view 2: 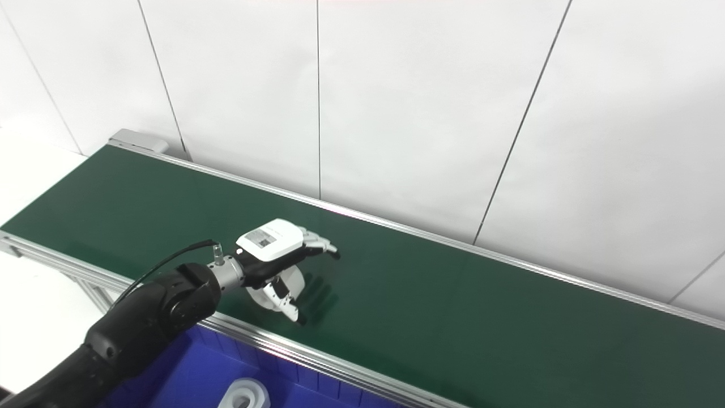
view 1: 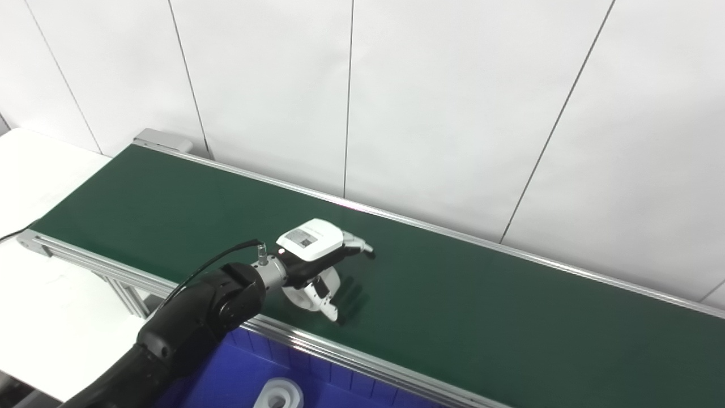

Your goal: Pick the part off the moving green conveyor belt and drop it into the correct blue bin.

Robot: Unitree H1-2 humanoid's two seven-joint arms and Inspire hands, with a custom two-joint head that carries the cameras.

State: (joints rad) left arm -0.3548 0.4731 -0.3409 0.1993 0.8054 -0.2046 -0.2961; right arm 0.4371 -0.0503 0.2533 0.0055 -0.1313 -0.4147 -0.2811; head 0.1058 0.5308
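Left hand (view 1: 310, 262) out over the green conveyor belt (view 1: 464, 294), near its front rail — palm down, fingers (view 1: 358, 245) spread and pointing right along the belt, thumb angled down toward the near edge. Under the palm sits the part (view 1: 306, 294), a white ring-shaped piece standing on its rim on the belt, its axis roughly level; most of it is hidden by the hand, so no clear long axis can be read. The fingers arch over it and stand apart, not closed on it — whether any of them touches the ring cannot be told.

Below the belt's near rail, a blue bin (view 1: 238, 374) holds another white ring (view 1: 278, 395), partly cut off by the frame. White desk (view 1: 51, 317) to the left, white panelled wall (view 1: 453, 102) behind the far rail. Right hand out of sight.
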